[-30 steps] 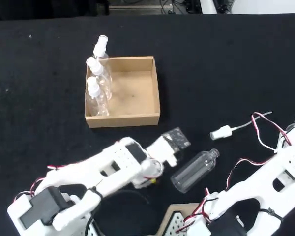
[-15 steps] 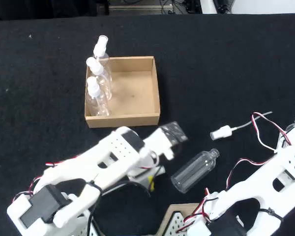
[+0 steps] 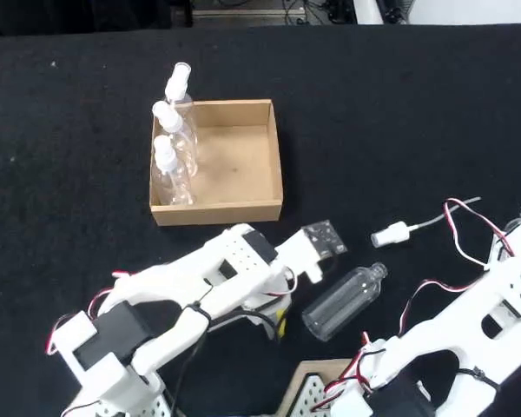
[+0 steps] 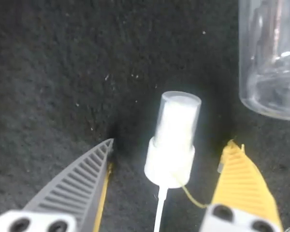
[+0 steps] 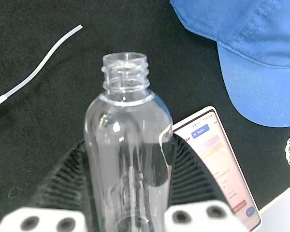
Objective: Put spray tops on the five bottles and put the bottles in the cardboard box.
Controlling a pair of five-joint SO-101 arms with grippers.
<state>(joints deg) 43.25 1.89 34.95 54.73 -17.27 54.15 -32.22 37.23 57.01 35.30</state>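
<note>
High view: the left gripper [image 3: 324,238] sits just beside the bottle [image 3: 347,300], with the cardboard box [image 3: 217,211] well off on its other side.

Left wrist: jaws wide open, holding nothing, spray top [image 4: 173,140] lying between them. Closing off-centre could squirt it out.

Right wrist: right gripper [image 5: 129,141] looks clamped on the bottle, which might twist if bumped.

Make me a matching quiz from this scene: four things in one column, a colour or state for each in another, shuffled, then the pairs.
1 box
2 spray top
3 bottle
4 hat

A blue
B between open left fingers
C brown
D in right fingers, no top

Pairs: 1-C, 2-B, 3-D, 4-A
</note>
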